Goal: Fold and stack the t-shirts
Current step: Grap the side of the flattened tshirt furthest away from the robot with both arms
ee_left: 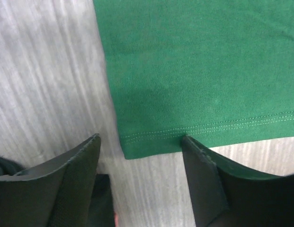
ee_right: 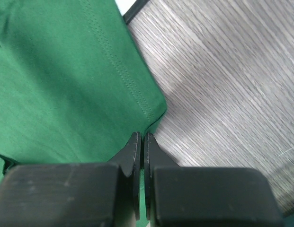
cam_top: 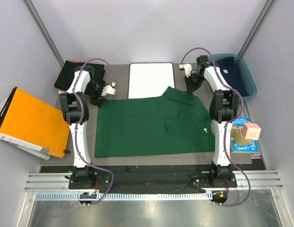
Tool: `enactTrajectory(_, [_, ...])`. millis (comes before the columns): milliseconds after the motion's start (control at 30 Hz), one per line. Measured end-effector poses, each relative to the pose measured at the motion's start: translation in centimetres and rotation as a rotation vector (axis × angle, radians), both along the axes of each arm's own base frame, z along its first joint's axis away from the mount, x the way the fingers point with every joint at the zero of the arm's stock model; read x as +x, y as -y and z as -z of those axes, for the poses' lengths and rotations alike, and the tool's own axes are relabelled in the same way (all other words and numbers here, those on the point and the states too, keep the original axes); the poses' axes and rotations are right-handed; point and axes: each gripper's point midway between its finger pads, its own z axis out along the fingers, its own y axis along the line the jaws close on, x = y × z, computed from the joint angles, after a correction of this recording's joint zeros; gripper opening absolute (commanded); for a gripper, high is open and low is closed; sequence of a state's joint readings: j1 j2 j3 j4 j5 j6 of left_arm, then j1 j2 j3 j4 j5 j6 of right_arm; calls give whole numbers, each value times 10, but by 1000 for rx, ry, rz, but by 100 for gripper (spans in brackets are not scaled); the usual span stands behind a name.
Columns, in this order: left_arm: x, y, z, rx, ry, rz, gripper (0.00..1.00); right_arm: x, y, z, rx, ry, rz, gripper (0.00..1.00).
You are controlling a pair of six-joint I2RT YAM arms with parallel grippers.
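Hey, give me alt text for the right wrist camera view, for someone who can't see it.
The right gripper, its black fingers pressed together, pinches the stitched edge of a dark green cotton t-shirt that fills the left of the picture. Grey wood-grain tabletop shows to the right, with a sliver of white board at the top.

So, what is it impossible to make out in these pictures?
Top view: black t-shirts, partly under the left arm; their number is unclear.
Top view: navy t-shirt in the blue bin; too dark to read folds.
Wrist views: green t-shirt cut off by the edges.
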State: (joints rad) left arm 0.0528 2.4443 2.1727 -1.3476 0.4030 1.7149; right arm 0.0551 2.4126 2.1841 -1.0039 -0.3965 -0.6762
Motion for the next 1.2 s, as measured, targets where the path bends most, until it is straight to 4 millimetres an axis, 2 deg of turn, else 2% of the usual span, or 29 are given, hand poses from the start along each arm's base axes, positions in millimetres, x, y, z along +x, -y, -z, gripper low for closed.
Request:
enactTrajectory(167, [7,-3,0,3,11,-4,59,-1,-4,0,-5,1,-10,1])
enactTrajectory(400, [6,-3,0,0,5,-6,60,0,-9,-1,-11,8,-21,1])
enactTrajectory(533, [5,-3,1,0,2,-6,52,0,-10,-1,-11,9,-26,1])
enactTrajectory(600, [4,-3,1,0,-2,-6,52,0,-12,-2,-11,11,-29,1])
enactTrajectory(900, [15,-2,-3,-10,31,-9,69,2,-14,-5,-11,22,-34,1])
enactTrajectory(1200, [24,5,-9,-17,73,24,63,2,-16,-5,-12,24,-41,1])
